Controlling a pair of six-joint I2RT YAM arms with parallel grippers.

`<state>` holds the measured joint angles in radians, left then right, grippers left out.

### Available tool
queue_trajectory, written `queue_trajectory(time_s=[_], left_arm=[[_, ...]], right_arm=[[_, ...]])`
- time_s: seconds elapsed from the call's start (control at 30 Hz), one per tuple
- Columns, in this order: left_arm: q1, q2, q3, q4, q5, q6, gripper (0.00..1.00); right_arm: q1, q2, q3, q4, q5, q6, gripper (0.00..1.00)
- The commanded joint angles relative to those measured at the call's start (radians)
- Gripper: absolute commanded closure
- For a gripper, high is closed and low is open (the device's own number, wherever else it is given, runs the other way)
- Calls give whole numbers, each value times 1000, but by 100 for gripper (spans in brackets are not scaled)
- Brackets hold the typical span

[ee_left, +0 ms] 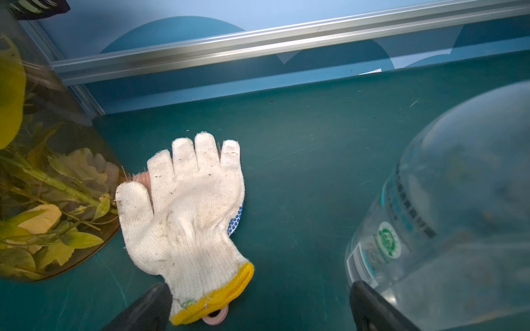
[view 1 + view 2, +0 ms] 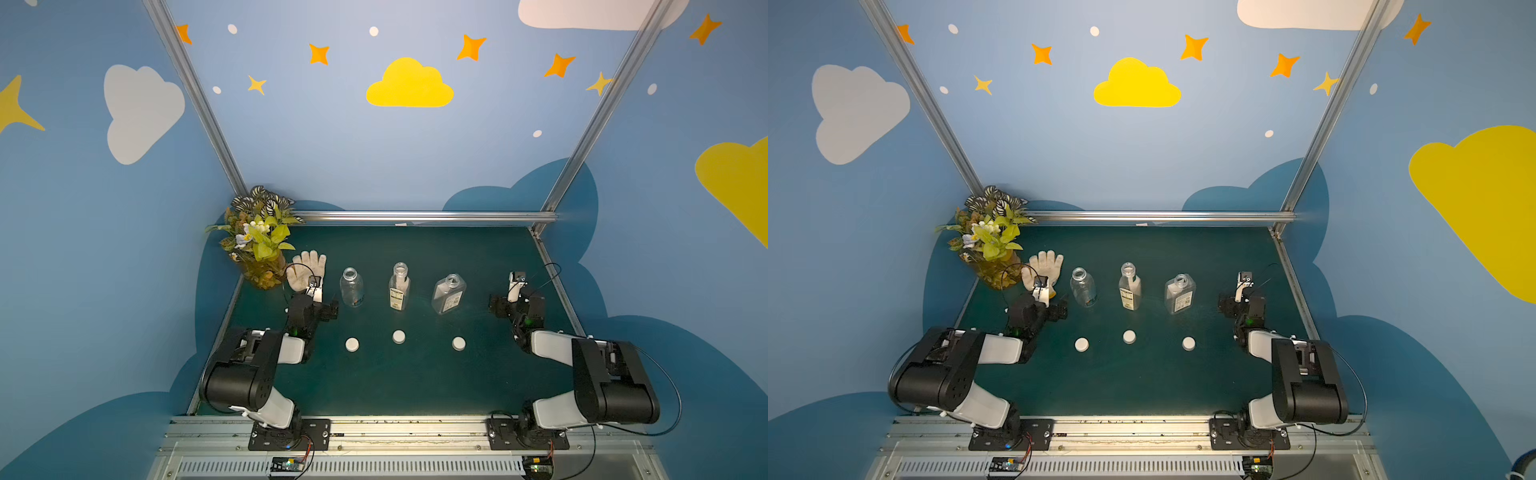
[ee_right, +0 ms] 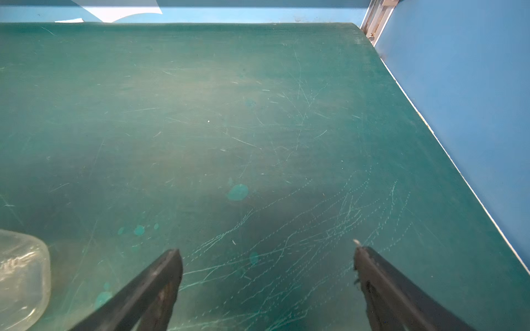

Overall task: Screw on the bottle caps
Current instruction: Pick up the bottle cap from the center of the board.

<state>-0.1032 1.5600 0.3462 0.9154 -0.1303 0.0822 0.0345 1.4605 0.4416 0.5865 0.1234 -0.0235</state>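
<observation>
Green mat (image 2: pixel 415 386): bottle caps (image 2: pixel 398 336) well apart from both spread fingers (image 3: pixel 160 280).

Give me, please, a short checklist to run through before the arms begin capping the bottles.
1. Left end effector open, empty: ok.
2. Right end effector open, empty: ok.
3. Round bottle, slim bottle, flat-sided bottle upright, uncapped: ok.
4. Left cap, middle cap, right cap lying free on the mat: ok.
5. Caps' threaded side down: cannot tell.
6. Work glove clear of left end effector: cannot tell; cuff lies close ahead.
</observation>
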Motion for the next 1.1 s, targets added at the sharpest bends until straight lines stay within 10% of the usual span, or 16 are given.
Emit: queue_trajectory(time_s=[0.0,0.87,1.07], left_arm=[[-2,10,20,24,6,8,0],[-2,6,14,36,-2,7,0],[-18,-151,-34,-22,-60,2,0]], right_arm=[[3,14,26,23,5,3,2],[5,7,27,18,41,13,2],[6,-98,167,-322,79,36,2]])
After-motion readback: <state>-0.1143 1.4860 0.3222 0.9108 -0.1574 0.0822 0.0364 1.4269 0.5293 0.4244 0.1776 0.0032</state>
